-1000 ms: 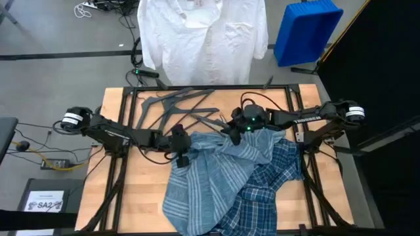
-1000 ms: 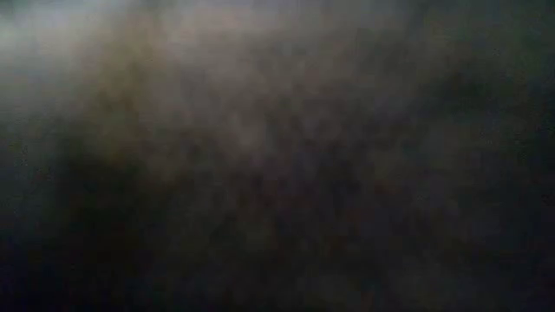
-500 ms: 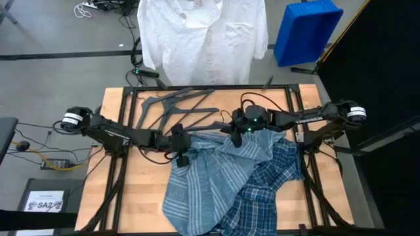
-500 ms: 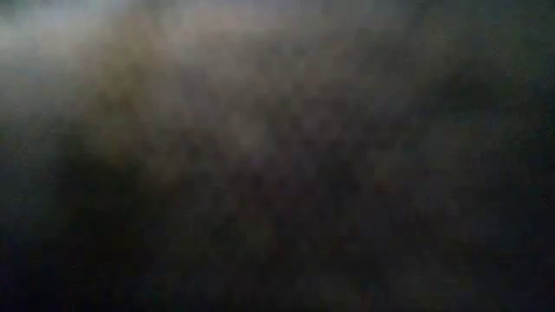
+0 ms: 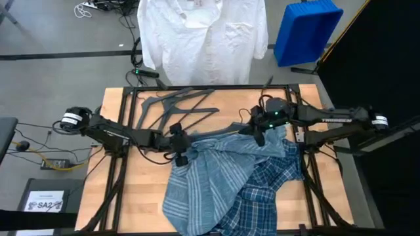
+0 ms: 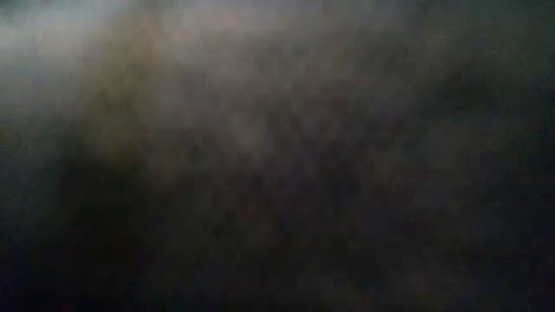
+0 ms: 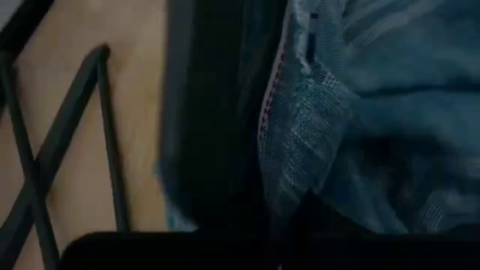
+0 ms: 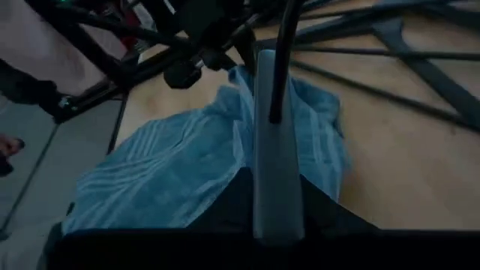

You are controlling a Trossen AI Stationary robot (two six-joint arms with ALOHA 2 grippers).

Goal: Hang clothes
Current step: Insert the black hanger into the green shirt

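Moved: since a moment ago my right gripper (image 5: 259,131) has pulled out to the right, dragging a hanger with it.
Table (image 5: 134,196): striped shirt (image 5: 210,177) and plaid shirt (image 5: 269,180) lie in a heap on it.
White shirt (image 5: 203,39): hangs up past the far edge. That one is done.
Left to do: two shirts need hanging.
Hangers (image 5: 177,108): spare ones lie beside the heap.
Right gripper: pinching a grey hanger (image 8: 276,172) at the striped shirt's edge.
Left gripper (image 5: 178,145): pinching the striped shirt's edge.

White shirt (image 5: 203,39), blue-grey striped shirt (image 5: 210,177), dark blue plaid shirt (image 5: 269,177), grey hangers (image 5: 174,108).
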